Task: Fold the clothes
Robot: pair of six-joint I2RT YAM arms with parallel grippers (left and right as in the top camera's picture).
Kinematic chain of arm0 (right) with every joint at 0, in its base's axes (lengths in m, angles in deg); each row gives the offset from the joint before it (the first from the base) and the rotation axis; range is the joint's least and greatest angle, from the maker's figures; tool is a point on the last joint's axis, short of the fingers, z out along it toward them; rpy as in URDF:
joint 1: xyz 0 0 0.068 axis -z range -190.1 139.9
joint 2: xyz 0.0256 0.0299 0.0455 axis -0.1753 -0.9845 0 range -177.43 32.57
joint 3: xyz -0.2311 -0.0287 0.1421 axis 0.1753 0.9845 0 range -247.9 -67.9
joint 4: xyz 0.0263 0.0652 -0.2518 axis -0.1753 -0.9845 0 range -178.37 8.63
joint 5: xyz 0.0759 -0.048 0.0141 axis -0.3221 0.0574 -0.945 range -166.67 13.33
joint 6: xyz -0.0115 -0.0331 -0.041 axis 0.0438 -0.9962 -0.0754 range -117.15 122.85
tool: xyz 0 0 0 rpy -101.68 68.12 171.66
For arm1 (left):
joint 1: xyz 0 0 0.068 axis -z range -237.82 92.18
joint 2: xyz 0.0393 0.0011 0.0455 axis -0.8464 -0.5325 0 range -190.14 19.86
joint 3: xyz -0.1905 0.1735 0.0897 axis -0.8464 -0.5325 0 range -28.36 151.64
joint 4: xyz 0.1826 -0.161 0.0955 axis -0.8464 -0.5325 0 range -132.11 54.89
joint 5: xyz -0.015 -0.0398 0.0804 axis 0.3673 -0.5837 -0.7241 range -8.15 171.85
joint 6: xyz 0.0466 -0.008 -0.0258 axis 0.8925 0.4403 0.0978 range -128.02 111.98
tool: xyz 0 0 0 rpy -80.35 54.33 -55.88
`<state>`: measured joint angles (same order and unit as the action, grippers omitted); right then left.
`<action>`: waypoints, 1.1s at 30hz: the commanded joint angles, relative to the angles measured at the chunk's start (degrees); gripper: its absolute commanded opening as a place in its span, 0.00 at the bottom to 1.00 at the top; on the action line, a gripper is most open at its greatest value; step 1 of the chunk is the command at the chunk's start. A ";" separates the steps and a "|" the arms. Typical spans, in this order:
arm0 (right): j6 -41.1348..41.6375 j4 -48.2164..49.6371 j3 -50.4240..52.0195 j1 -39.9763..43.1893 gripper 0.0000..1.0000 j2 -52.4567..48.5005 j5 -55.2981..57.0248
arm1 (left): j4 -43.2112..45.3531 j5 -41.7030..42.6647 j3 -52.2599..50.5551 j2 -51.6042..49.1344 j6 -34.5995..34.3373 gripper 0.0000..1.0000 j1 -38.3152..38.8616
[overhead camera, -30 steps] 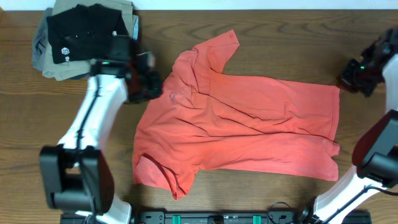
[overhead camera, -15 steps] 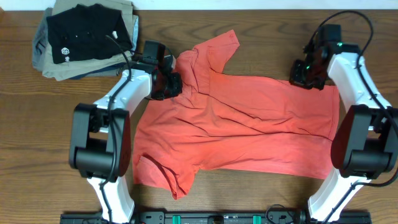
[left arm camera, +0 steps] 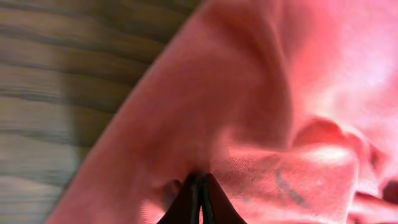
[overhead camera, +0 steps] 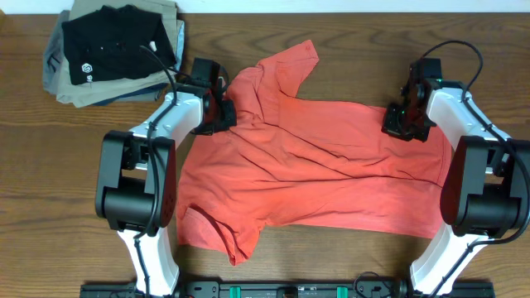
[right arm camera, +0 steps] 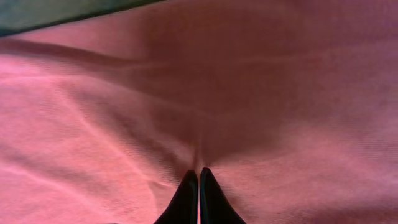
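The clothes (overhead camera: 331, 174), a coral-red T-shirt, lie spread and wrinkled across the middle of the wooden table, collar end to the left and hem to the right. My left gripper (overhead camera: 224, 116) sits at the shirt's far left shoulder by the collar. In the left wrist view its fingertips (left arm camera: 199, 179) press together at the red cloth (left arm camera: 249, 93), with none of it pinched between them. My right gripper (overhead camera: 399, 126) rests on the far right part of the shirt near the hem. Its tips (right arm camera: 199, 172) are closed, and a crease of the fabric (right arm camera: 280, 93) runs up from them.
A stack of folded garments (overhead camera: 116, 50) with a black shirt on top lies at the back left corner, close behind the left arm. Bare wooden table (overhead camera: 66, 182) shows left of the shirt. Both arm bases stand at the table's front edge.
The right arm swung in from the far right edge onto the shirt's far right part. The left gripper came down onto the shirt's shoulder, and both are closed.
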<state>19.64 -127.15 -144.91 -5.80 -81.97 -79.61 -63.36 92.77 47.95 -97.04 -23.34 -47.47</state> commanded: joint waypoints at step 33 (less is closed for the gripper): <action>3.30 -1.64 -8.79 1.75 0.01 -0.22 1.38 | -6.67 -15.19 7.96 2.34 -6.38 0.17 -6.14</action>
<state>22.00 -127.34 -148.82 -4.64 -82.06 -76.14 -68.34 76.57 51.91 -96.73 -30.70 -53.55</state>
